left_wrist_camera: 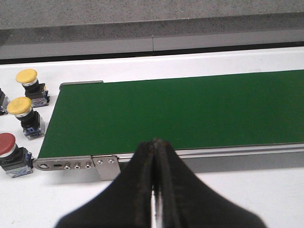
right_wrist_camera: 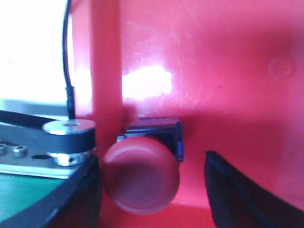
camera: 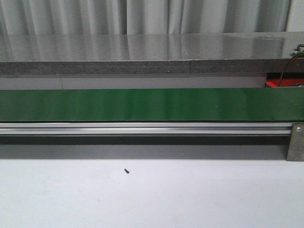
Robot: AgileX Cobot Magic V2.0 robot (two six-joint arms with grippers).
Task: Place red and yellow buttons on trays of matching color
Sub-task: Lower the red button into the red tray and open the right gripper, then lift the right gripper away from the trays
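In the right wrist view a red button (right_wrist_camera: pixel 141 178) with a dark blue base rests inside the red tray (right_wrist_camera: pixel 213 71). My right gripper (right_wrist_camera: pixel 152 192) is open around it; the cap sits close to one finger, with a clear gap to the other. In the left wrist view my left gripper (left_wrist_camera: pixel 154 145) is shut and empty, hovering at the near rail of the green belt (left_wrist_camera: pixel 180 109). Off the belt's end stand two yellow buttons (left_wrist_camera: pixel 26 77) (left_wrist_camera: pixel 19 107) and a red button (left_wrist_camera: pixel 6 145) on the white table. A corner of the red tray (camera: pixel 273 83) shows in the front view. The yellow tray is out of view.
The green conveyor belt (camera: pixel 152 104) with its aluminium rail (camera: pixel 142 128) crosses the front view; neither arm shows there. A small black screw (camera: pixel 126 170) lies on the white table. The belt's roller (right_wrist_camera: pixel 69 135) and a black cable sit right beside the red tray.
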